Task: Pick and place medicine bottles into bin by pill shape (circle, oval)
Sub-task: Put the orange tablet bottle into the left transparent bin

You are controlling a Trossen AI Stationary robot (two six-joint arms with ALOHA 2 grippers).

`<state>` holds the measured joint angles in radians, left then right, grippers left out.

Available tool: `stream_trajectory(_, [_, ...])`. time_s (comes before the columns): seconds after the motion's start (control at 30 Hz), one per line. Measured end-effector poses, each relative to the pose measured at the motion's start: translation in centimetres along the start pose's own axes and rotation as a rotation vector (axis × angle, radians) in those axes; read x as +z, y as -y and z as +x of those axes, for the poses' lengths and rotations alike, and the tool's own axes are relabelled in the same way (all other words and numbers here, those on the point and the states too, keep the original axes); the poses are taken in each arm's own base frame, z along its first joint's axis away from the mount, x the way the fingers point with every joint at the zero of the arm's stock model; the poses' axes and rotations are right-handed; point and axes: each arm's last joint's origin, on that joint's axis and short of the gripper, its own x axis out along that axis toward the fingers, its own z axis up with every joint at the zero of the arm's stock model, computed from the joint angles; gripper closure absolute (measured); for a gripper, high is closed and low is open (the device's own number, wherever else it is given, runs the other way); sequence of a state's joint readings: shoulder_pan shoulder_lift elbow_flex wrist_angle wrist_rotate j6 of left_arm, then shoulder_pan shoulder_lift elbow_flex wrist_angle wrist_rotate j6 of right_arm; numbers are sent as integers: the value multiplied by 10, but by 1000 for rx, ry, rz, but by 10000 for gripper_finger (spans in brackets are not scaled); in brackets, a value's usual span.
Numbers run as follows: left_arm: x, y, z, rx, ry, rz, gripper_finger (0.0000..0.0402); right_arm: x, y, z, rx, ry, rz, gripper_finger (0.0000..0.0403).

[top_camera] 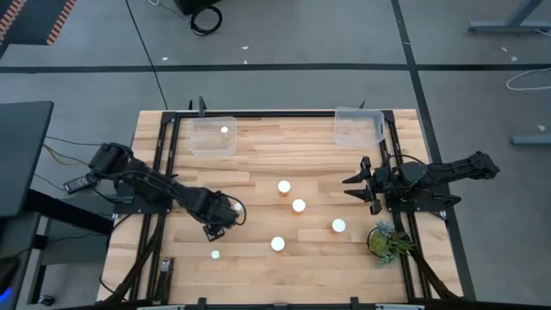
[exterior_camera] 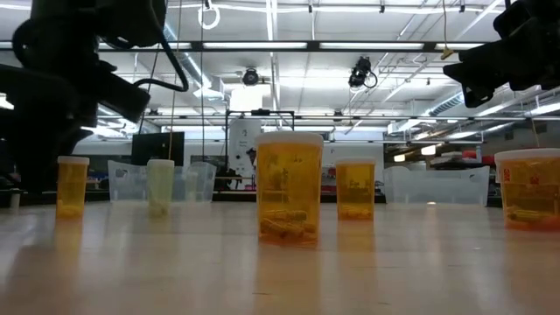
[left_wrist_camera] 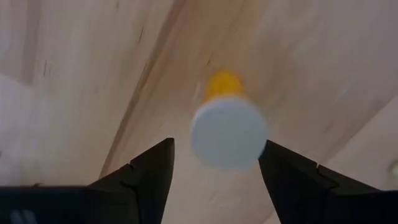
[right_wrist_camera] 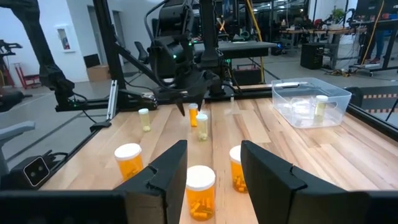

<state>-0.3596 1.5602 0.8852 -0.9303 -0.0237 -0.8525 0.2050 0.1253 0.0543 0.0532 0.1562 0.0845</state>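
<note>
Several small amber medicine bottles with white caps stand upright on the wooden table (top_camera: 258,172). My left gripper (top_camera: 225,213) is open and points down over one bottle (left_wrist_camera: 229,132). Its two fingers stand on either side of that bottle's white cap, and I see no hold. The same bottle shows in the high view (top_camera: 234,207). Other bottles stand at the middle (top_camera: 284,187), (top_camera: 299,205), at the right (top_camera: 338,226) and toward the near edge (top_camera: 277,244), (top_camera: 215,254). My right gripper (top_camera: 357,183) is open and empty at the table's right side.
A clear bin (top_camera: 211,135) at the far left holds one bottle (top_camera: 225,131). A second clear bin (top_camera: 359,127) stands at the far right. A small green plant (top_camera: 385,240) stands near the right edge, close to my right arm.
</note>
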Motion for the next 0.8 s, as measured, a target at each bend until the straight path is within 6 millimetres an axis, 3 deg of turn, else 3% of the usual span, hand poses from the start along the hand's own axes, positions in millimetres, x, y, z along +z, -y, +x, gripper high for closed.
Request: stream_trajectory(0.8, [13, -4, 0, -14, 81, -34, 179, 0, 0, 0, 0, 0, 0, 246])
